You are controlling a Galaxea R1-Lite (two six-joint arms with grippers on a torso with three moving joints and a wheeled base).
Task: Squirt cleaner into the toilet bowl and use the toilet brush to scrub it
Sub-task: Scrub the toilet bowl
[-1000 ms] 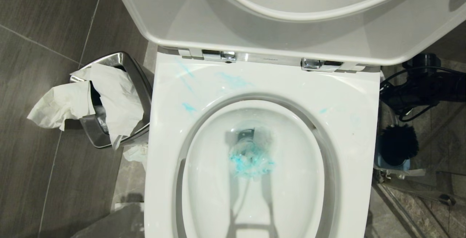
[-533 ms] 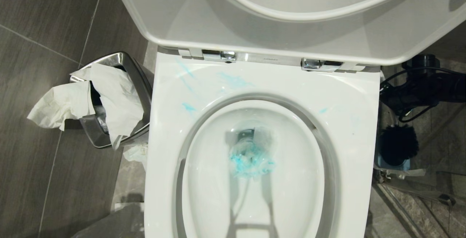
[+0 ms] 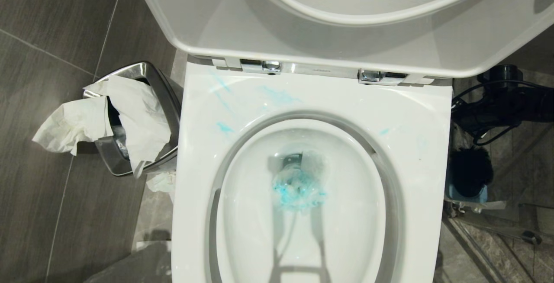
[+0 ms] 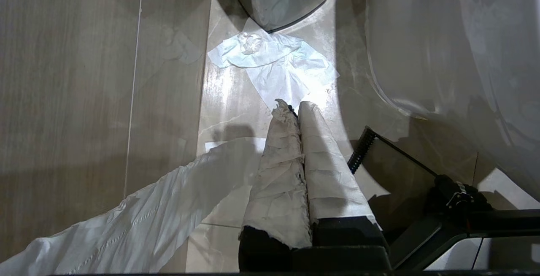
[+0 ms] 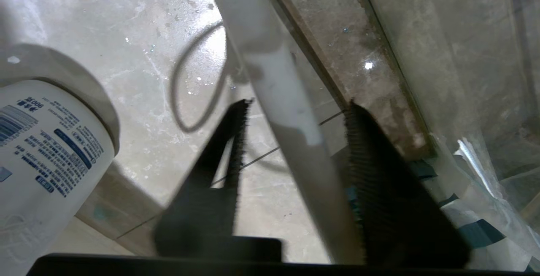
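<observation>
The right gripper (image 5: 297,105) straddles the white handle of the toilet brush (image 5: 274,77). Its black fingers are spread to either side: one ribbed pad lies against the shaft, while the other stands off it with a gap. So the handle is bracketed, not pinched.

To do this step well, I judge the jaws should close squarely on the shaft until both pads bear. The lift should then run along the handle's own lean, so the bristles clear the holder without tipping it. A white labelled bottle (image 5: 46,153) stands just beside the gripper and is best left unbumped.

In the head view, the black bristle head (image 3: 471,168) sits in the blue holder (image 3: 466,194) at 3 o'clock of the toilet bowl (image 3: 415,153). Blue cleaner (image 3: 296,190) pools in the bowl's middle and smears the rim towards 11 o'clock.

The left gripper (image 4: 291,105), fingers pressed together, hangs idle over the floor.
</observation>
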